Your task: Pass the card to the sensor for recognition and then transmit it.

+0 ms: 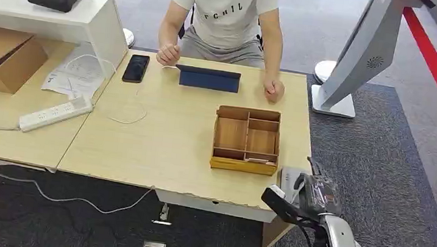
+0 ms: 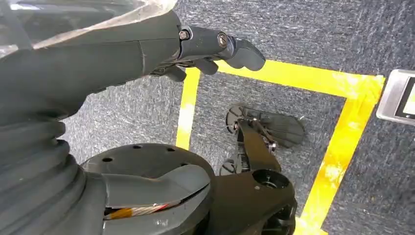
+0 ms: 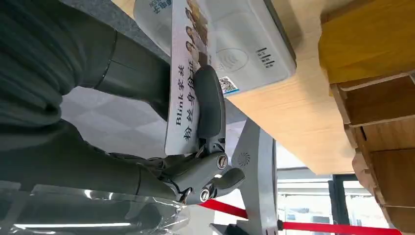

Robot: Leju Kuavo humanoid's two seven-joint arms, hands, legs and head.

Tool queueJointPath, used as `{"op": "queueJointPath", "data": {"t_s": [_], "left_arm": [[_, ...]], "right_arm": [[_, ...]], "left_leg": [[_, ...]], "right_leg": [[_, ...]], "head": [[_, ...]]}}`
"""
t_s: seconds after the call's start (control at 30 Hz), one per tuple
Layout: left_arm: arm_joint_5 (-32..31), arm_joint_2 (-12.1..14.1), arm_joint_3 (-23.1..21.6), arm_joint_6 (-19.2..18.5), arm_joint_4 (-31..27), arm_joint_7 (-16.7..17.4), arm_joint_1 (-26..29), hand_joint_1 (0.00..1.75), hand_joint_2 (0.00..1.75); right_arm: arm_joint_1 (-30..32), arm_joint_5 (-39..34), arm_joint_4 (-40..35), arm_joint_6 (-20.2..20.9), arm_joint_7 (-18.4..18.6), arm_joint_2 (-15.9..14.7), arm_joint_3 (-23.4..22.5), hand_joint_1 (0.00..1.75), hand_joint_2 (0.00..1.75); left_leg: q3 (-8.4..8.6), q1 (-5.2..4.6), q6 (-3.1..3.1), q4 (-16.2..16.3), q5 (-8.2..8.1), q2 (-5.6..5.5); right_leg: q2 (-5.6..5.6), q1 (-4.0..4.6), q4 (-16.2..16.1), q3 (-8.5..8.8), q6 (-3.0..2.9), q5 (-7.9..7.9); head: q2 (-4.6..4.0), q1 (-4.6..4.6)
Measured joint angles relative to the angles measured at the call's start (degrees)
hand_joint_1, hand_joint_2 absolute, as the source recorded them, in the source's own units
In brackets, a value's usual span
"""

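White printed card [image 3: 185, 83] sits pinched in the right robot hand [image 3: 195, 147] over the grey sensor pad [image 3: 244, 49] on the bench [image 1: 165, 136]; reading looks underway, handover remains. Left robot hand [image 2: 205, 49] hangs empty, fingers apart.

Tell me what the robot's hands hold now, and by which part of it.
The right hand pinches the card at one end, over the sensor. The left hand holds nothing.

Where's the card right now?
The right hand holds the card at the table's near right corner, just over the grey sensor, beside the wooden tray.
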Motion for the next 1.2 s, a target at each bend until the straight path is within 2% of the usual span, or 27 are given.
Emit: {"op": "queueJointPath", "data": {"t_s": [0.5,0.53,0.83,0.97,1.2], "left_arm": [[0.0,0.04,0.0,0.33,0.0,0.11,-0.01,0.0,1.75],[0.0,0.04,0.0,0.33,0.0,0.13,-0.01,0.0,0.0],[0.0,0.04,0.0,0.42,0.0,0.37,0.0,0.0,0.0],[-0.83,0.15,0.0,-0.24,0.0,-0.2,0.0,0.0,0.0],[-1.99,0.55,-0.04,-1.6,0.0,-1.42,-0.01,0.0,0.0]], "right_arm": [[-0.35,-0.72,0.66,-0.74,-0.13,-0.17,0.52,1.75,1.75],[-0.38,-0.7,0.74,-0.76,-0.13,-0.17,0.55,1.75,1.75],[-1.41,-0.65,1.46,-1.42,-0.46,-0.17,1.11,1.75,1.75],[-4.43,1.86,0.19,-2.14,0.42,-0.72,1.49,1.75,1.75],[-15.72,8.75,-9.73,4.33,1.42,-2.08,1.84,1.75,1.75]], "left_leg": [[0.05,0.0,0.0,0.0,0.0,0.0],[0.05,0.0,0.0,0.0,0.0,0.0],[0.04,0.0,0.0,0.0,0.0,0.0],[-0.03,-0.01,0.0,0.0,0.02,0.02],[0.02,0.0,-0.01,0.0,0.04,0.06]], "right_leg": [[0.0,0.0,0.0,0.05,0.0,0.0],[0.0,0.0,0.0,0.05,0.0,0.0],[0.0,0.0,0.0,0.07,0.0,0.0],[0.01,-0.01,0.03,0.0,0.0,0.09],[0.09,0.0,0.04,-0.01,-0.01,0.1]], "head": [[0.0,-0.02],[0.0,-0.02],[0.0,-0.02],[0.0,-0.02],[0.0,-0.02]]}}
